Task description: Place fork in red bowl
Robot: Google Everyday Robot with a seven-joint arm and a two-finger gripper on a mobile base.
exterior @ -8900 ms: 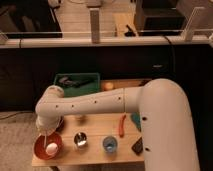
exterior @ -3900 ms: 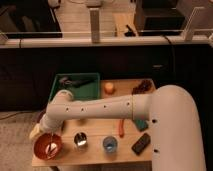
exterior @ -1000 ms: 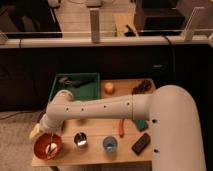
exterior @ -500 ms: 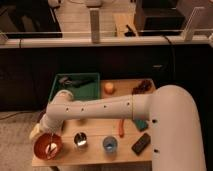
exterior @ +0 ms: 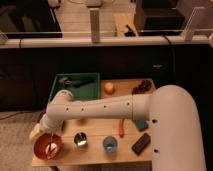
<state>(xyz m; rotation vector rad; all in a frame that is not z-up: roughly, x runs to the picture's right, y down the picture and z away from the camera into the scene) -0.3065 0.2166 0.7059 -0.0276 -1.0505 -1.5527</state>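
Observation:
The red bowl (exterior: 47, 146) stands at the front left corner of the wooden table (exterior: 127, 102). A small pale whitish piece with a thin stem lies inside it, which looks like the fork (exterior: 50, 147). My gripper (exterior: 39, 132) hangs at the end of the white arm (exterior: 100, 107), just above the bowl's far left rim and apart from the fork.
A shiny metal cup (exterior: 80, 140) and a blue cup (exterior: 110, 145) stand to the right of the bowl. An orange stick (exterior: 121, 128), a dark block (exterior: 141, 143), a green tray (exterior: 75, 85), an orange ball (exterior: 108, 88) and a dark dish (exterior: 142, 86) are also on the table.
Since the oldest frame my gripper has opened but hardly moved from its place over the bowl's left rim. In the last second nothing has moved.

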